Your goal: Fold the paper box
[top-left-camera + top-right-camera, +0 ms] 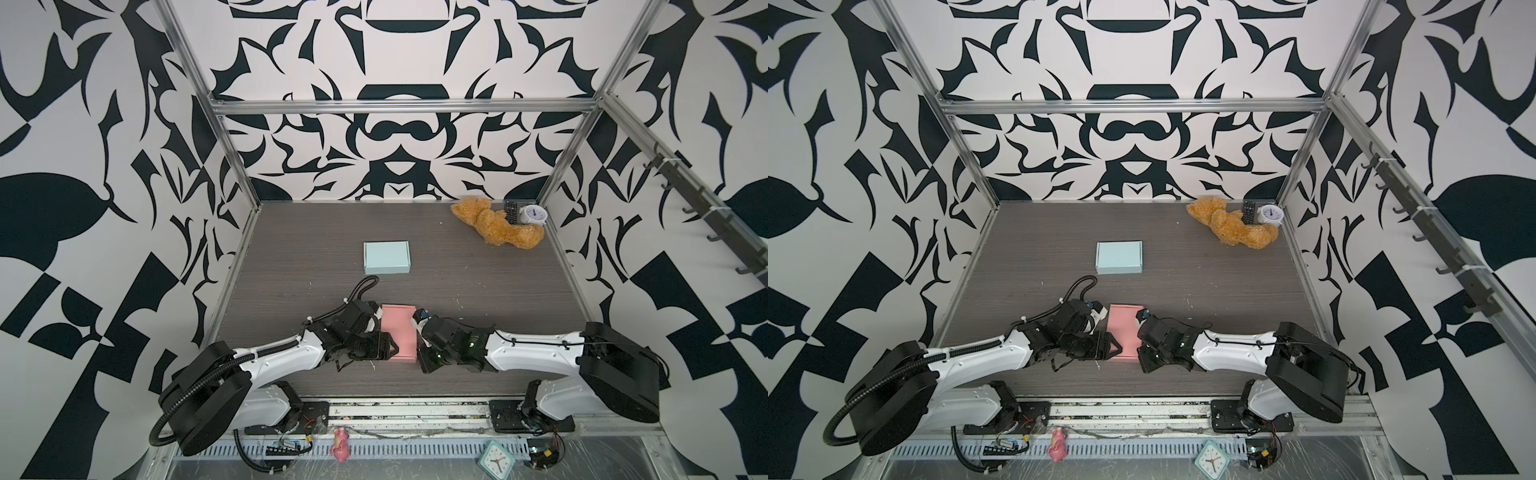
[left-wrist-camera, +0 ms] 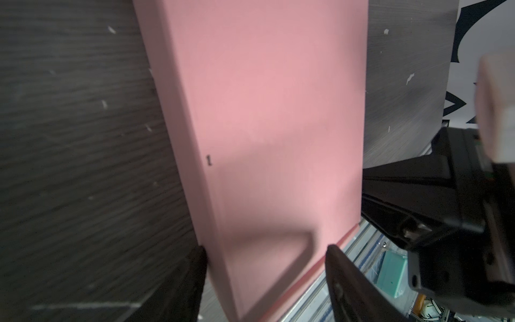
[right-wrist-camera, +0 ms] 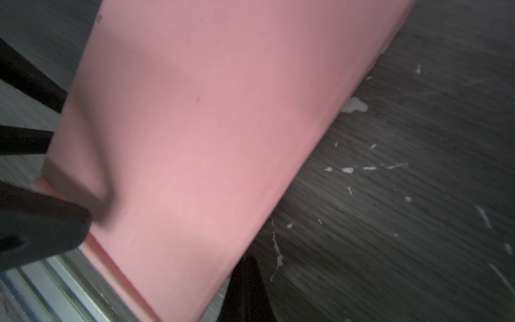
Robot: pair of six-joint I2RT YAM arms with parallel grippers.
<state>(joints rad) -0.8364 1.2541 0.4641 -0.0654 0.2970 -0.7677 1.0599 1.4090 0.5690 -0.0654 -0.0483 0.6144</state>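
Pink paper box (image 2: 264, 111) fills both my wrist views — lying flat on the grey table (image 1: 478, 282), near its front edge. My left gripper (image 2: 264, 256) stands spread apart, astride the box's front-left corner; my right gripper (image 3: 245, 281) is pinched together at its right edge — grasping nothing. Farther back sits a blue box (image 1: 386, 257).
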